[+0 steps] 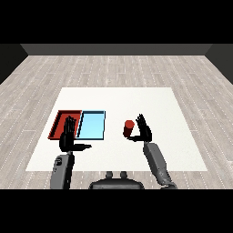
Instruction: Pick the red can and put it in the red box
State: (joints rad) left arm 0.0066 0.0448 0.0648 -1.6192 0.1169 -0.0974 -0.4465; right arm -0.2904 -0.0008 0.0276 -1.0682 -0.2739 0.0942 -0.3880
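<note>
Head view: red can [129, 128] upright on white table [173, 136], right of light blue tray [91, 125], well apart. Right hand [143, 129] just right of can, fingers straight, spread, contact unclear. Red tray [59, 119] touching blue tray's left side. Left hand [69, 135] over red tray's near edge, fingers straight, thumb out.

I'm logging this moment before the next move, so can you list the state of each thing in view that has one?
red can: upright on the table, outside both trays, right robot hand beside it.
red tray: holds no can, partly hidden by the left robot hand.
light blue tray: holds nothing.
left robot hand: open, fingers straight, holding nothing.
right robot hand: open, next to the can, not yet closed round it.
</note>
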